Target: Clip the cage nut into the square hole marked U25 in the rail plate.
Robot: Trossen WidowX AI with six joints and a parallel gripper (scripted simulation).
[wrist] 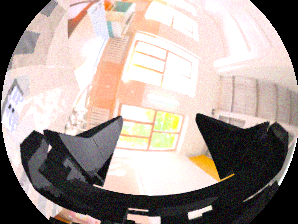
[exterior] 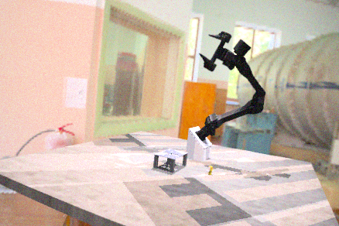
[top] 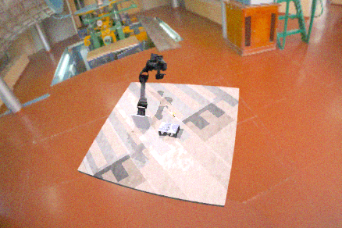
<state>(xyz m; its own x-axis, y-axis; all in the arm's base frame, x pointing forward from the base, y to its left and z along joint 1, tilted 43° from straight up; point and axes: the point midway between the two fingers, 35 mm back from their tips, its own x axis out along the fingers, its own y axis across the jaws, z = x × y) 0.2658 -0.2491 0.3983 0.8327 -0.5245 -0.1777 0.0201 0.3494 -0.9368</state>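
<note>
Pincer [top: 159,72] [exterior: 212,51] [wrist: 160,117] wide open, high above table [top: 176,156] [exterior: 105,170].

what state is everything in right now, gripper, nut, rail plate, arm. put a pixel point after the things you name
Gripper [exterior: 204,46] [wrist: 160,117]: open, holding nothing, above the table.
Cage nut [top: 173,114] [exterior: 210,169]: on the table beside the rail plate, not clipped in.
Rail plate [top: 169,127] [exterior: 170,153]: raised on its legs.
Arm [top: 143,91] [exterior: 237,112]: raised, bent.

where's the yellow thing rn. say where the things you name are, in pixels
The small yellow piece [top: 173,115] [exterior: 210,169] is on the table, right of the black-legged rail plate [top: 169,128] [exterior: 171,153] in the exterior view.
</note>
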